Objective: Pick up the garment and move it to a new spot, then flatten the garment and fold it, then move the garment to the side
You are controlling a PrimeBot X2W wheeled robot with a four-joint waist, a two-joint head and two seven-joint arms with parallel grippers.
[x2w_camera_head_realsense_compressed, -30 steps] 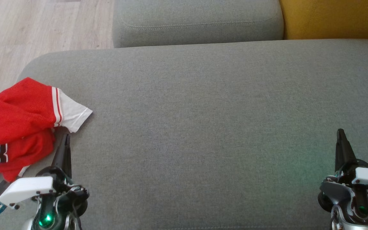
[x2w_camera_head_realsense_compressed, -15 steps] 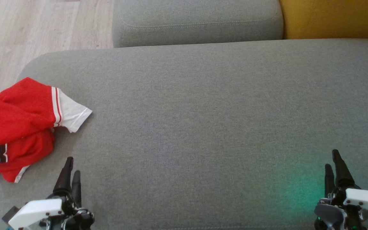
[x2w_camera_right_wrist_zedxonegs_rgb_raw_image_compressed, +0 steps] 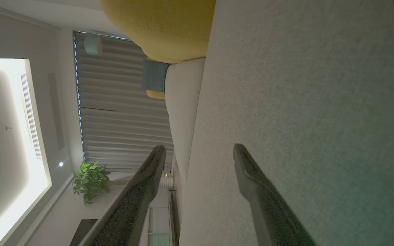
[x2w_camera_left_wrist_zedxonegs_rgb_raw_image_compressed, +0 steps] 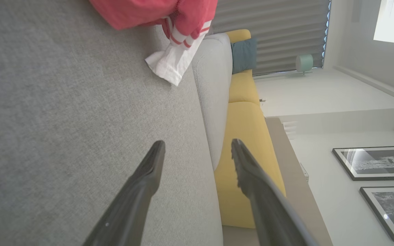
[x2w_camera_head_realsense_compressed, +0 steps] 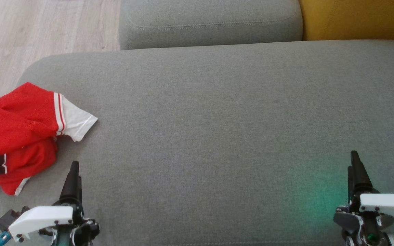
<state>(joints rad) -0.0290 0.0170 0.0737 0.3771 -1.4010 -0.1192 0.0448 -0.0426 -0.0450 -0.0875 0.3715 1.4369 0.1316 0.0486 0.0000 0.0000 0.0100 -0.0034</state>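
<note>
The garment [x2w_camera_head_realsense_compressed: 19,133] is a red jersey with white trim. It lies crumpled at the far-left edge of the grey seat [x2w_camera_head_realsense_compressed: 217,119], part of it running out of the head view on the left. One white sleeve [x2w_camera_head_realsense_compressed: 75,121] with red stripes points right across the cushion, and black-and-white lettering shows on the fold nearer the robot.

The left gripper [x2w_camera_head_realsense_compressed: 76,171] sits low at the near left, just right of the garment's near end and not touching it. In its wrist view its fingers stand clearly apart [x2w_camera_left_wrist_zedxonegs_rgb_raw_image_compressed: 197,143] with nothing between them, and the garment [x2w_camera_left_wrist_zedxonegs_rgb_raw_image_compressed: 142,12] and sleeve [x2w_camera_left_wrist_zedxonegs_rgb_raw_image_compressed: 169,63] lie well ahead.

The right gripper [x2w_camera_head_realsense_compressed: 352,160] is at the near right, well apart from the garment. Its fingers are also spread and empty [x2w_camera_right_wrist_zedxonegs_rgb_raw_image_compressed: 198,147], over bare grey fabric. A green glow [x2w_camera_head_realsense_compressed: 320,201] tints the seat just left of it.

Far across the seat is a grey back cushion [x2w_camera_head_realsense_compressed: 210,24], with a yellow cushion [x2w_camera_head_realsense_compressed: 357,18] to its right and wooden floor [x2w_camera_head_realsense_compressed: 39,30] to its left. Between the two grippers the seat is smooth.
</note>
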